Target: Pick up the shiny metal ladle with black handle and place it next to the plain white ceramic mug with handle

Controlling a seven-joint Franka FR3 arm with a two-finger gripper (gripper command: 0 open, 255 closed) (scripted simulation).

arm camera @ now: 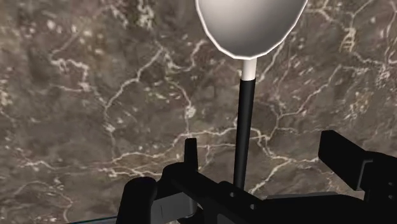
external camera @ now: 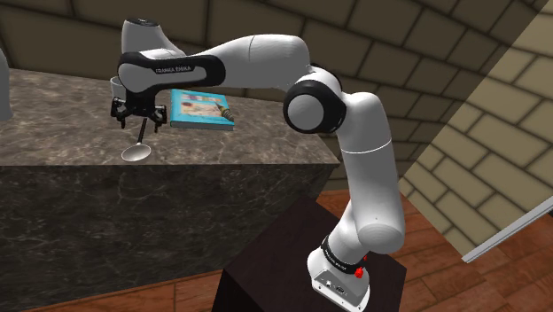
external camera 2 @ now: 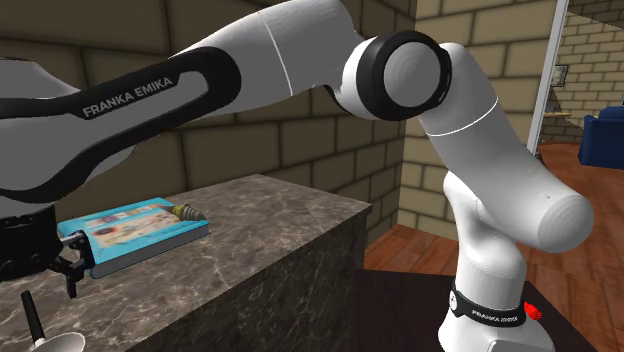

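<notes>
Presently on my feeds: eight entries, one of each.
Counter (external camera: 62, 115): one dark slab veined in white. Its far left runs out of the shoulder view, and the arm covers part of its back.
Arm (external camera: 257, 62): one, white with dark joints, reaching over the counter. In the second exterior view its wrist end is cut off at the left edge.
Stand (external camera: 279, 257): one dark box. Its lower part is cut off by the shoulder view's bottom edge.
Book (external camera: 202, 108): one, teal cover, lying flat on the counter. The forearm is just above its top edge in the shoulder view.
Gripper (external camera: 139, 124): one, black, pointing down over the counter near its front edge. Its fingers (arm camera: 189, 151) are spread, with counter showing between each finger and the handle.
Ladle (arm camera: 246, 95): one, directly below the gripper, to the shoulder view's left of the book.
- The black handle (external camera: 142, 135) lies along the counter, below and between the fingers, and its far end is hidden behind the gripper body in the wrist view.
- The pale bowl (arm camera: 251, 25) is at the end nearer the counter's front edge.
- The second exterior view cuts the bowl off at its bottom edge.
Small brownish object (external camera 2: 187, 211): one, just beside the book's corner. I cannot make out what it is.
Pale object (external camera: 3, 89): one, cut off by the shoulder view's left edge. I cannot identify it.
</notes>
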